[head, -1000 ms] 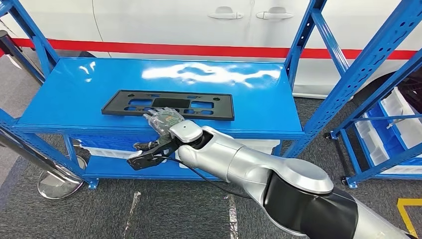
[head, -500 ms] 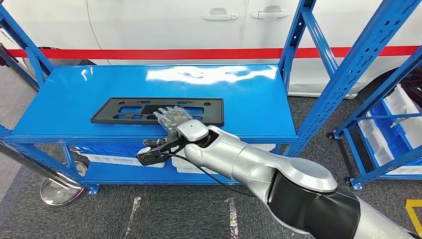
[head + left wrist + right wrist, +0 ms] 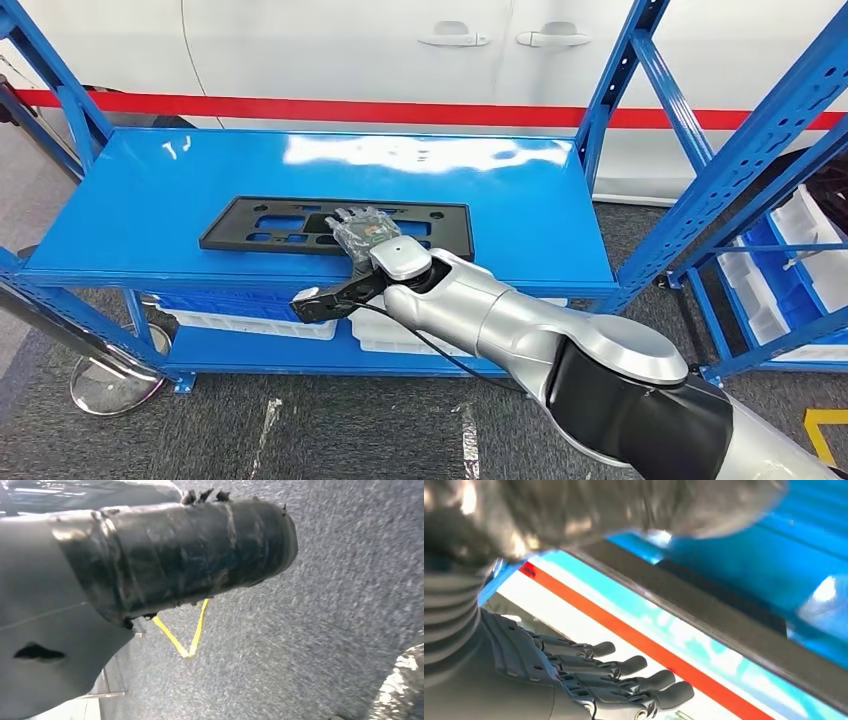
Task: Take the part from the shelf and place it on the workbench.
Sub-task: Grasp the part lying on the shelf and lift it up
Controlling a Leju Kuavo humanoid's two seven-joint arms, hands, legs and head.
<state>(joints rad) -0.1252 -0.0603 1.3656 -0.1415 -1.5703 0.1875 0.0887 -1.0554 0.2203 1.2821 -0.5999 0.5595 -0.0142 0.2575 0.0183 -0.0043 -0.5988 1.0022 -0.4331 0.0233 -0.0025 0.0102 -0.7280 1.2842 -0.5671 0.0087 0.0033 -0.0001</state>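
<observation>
the black part (image 3: 335,225), a flat rectangular frame with cut-out holes, lies flat on the top board of the blue shelf (image 3: 150,200), near the front edge and a little left of the middle. the right robot hand (image 3: 362,228) reaches in over the front edge of that board and sits on or just above the near long edge of the part, at about its middle. in the right wrist view the same right robot hand (image 3: 589,680) has its dark fingers (image 3: 634,666) stretched out straight, side by side, with nothing between them. whether the thumb is under the part's edge cannot be told; the close view of it is blurred. the silver right arm (image 3: 520,330) runs from the lower right of the head view up to the shelf, with a black cable hanging below the wrist.

the left robot hand cannot be made out; its wrist view looks down at grey carpet (image 3: 325,605) with a yellow line (image 3: 187,635) on it, so its state cannot be told.

below the top board, a lower board of the shelf carries white bins (image 3: 240,322). behind the shelf stands a white car (image 3: 400,50) with a red barrier belt in front of it. to the right, another blue rack (image 3: 740,150) holds white and blue bins (image 3: 800,240).
</observation>
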